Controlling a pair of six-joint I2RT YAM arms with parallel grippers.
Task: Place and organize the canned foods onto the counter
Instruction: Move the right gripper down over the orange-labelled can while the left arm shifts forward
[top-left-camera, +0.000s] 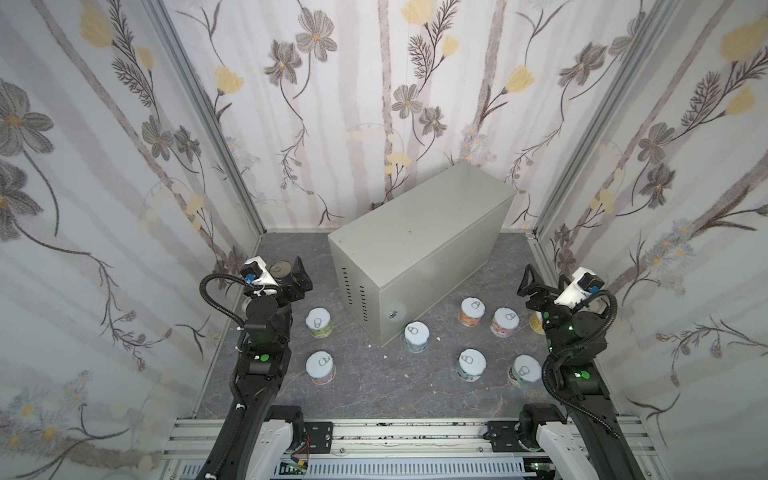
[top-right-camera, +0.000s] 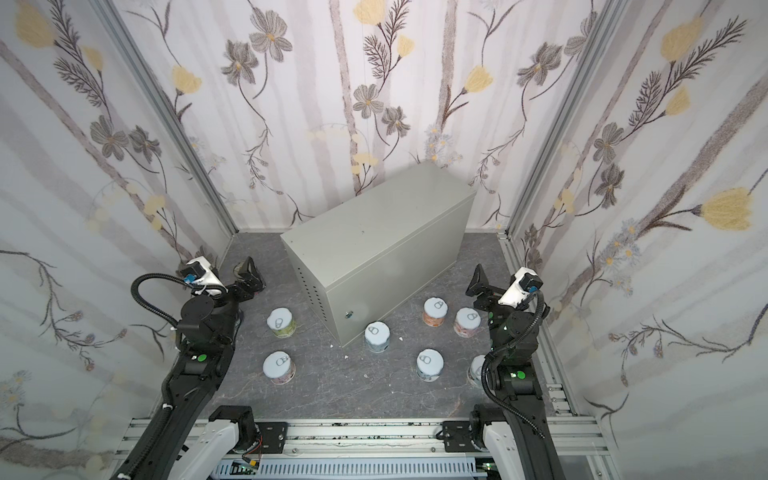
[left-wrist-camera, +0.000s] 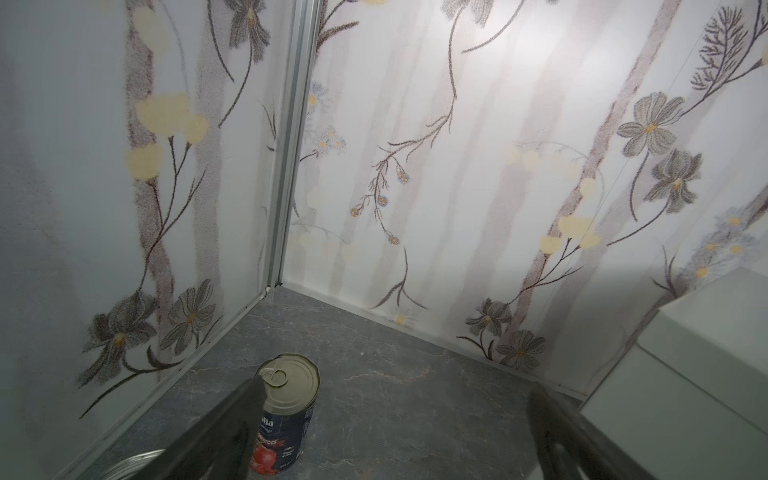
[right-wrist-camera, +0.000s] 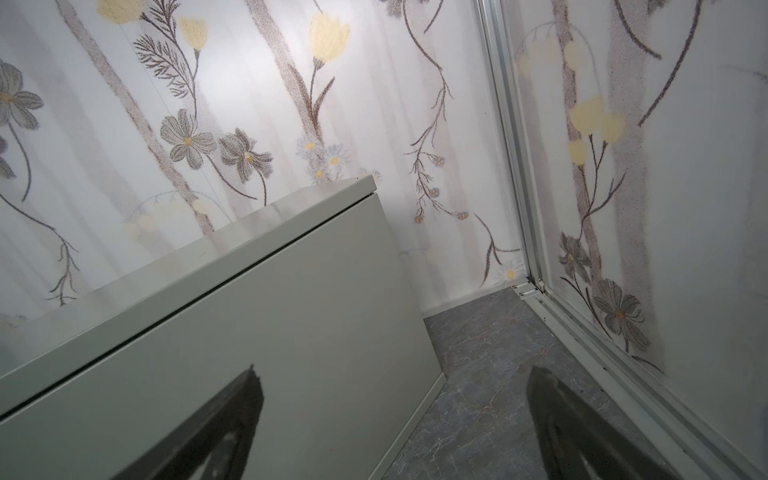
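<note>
Left wrist view: the left gripper (left-wrist-camera: 395, 382) has its jaws wide apart and empty. A tall navy-and-red tomato can (left-wrist-camera: 286, 415) stands upright beyond the gap between the fingers, partly hidden by one. The right wrist view shows the right gripper (right-wrist-camera: 394, 369) spread just as wide and holding nothing, facing the long side of the grey cabinet (right-wrist-camera: 249, 332).

In both top views, with the cabinet as the dial's centre, the tomato can sits at about 9 o'clock. Seven short white-lidded cans (top-left-camera: 417, 336) stand on the dark floor (top-left-camera: 374, 386) from 4 round to 8 o'clock. A yellowish can (top-left-camera: 535, 325) at 4 o'clock is half hidden by the right arm (top-left-camera: 582, 328). None is on the cabinet top yet.

The cans look like rigid steel and, if full, fairly weighty. Their glossy labels may slip, so the best hold is probably across the round wall at mid-height, square on the widest line, and not at the lid or pull tab. The tall can would likely tip more easily.
</note>
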